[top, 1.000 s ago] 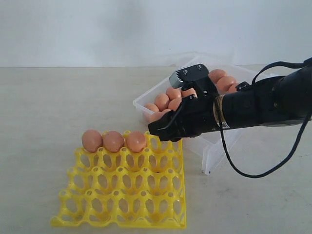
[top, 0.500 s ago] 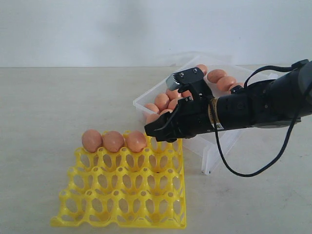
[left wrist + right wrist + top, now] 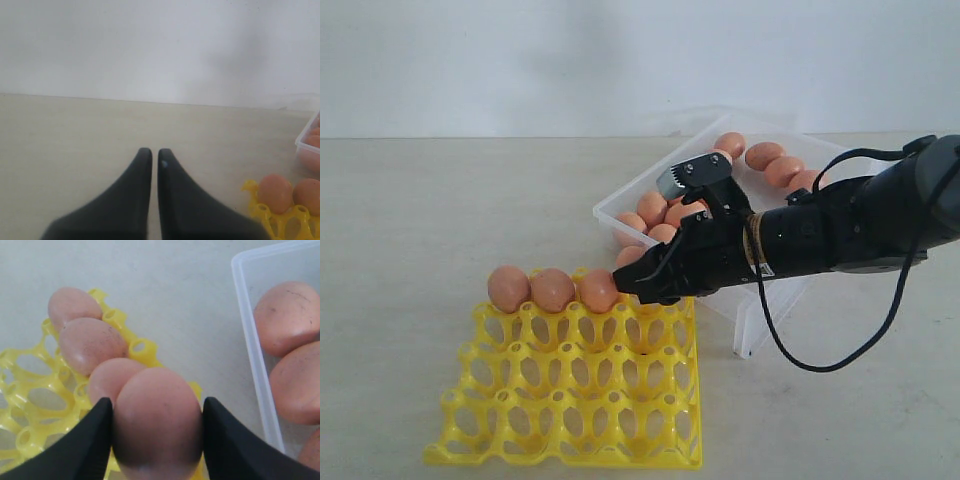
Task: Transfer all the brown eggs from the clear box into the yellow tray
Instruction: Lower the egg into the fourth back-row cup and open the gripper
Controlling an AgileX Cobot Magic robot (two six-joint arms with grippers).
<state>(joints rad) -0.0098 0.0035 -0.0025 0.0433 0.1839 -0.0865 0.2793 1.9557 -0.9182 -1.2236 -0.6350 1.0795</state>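
The right tool (image 3: 157, 407) pinches one egg (image 3: 156, 432) across its middle — smooth, light and brittle, I judge, so a gentle squeeze on the broad flanks suits it.

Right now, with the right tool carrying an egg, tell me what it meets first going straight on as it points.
Most likely the third egg seated in the yellow tray: the right tool carries its held egg just short of it, though depth is unclear.
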